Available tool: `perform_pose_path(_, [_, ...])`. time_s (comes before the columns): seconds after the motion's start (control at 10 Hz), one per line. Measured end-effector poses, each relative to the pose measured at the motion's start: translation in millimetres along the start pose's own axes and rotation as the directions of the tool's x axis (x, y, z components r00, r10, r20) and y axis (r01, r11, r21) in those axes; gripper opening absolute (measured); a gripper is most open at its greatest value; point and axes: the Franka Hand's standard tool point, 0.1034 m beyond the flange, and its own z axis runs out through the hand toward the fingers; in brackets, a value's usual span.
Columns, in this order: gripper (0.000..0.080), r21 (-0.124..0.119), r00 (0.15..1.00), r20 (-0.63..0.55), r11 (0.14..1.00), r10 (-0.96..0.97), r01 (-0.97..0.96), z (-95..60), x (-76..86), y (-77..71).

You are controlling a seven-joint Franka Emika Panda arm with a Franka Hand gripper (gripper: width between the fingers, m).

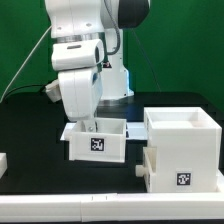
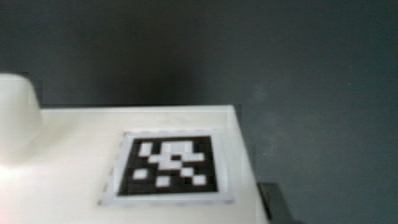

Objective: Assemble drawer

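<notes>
A small white tray with a tag on its front stands on the black table at the centre. My gripper reaches down into it from above and is closed on its wall; the fingertips are hidden by the tray. In the wrist view the tray's tagged white face fills the lower left of the frame, and one dark finger lies against its edge. The large white cube casing stands at the exterior view's right, with a second tray pushed partly into its low side.
A white part's corner shows at the exterior view's left edge. The robot's base stands behind the tray. The table's white front edge runs along the front. A rounded white shape shows in the wrist view.
</notes>
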Motion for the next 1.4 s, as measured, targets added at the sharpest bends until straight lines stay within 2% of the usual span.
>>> perform_pose_path(0.1, [0.0038,0.001,1.000,0.000,1.000,-0.001,0.001,0.5,0.5,-0.3])
perform_pose_path(0.3, [0.0038,-0.003,1.000,-0.003,1.000,-0.011,0.011,-2.2,13.1,6.0])
perform_pose_path(0.7, [0.0038,0.013,1.000,-0.015,1.000,-0.019,0.019,8.1,28.3,3.1])
perform_pose_path(1.4, [0.0038,0.027,1.000,-0.022,1.000,-0.009,0.009,14.9,37.4,1.2])
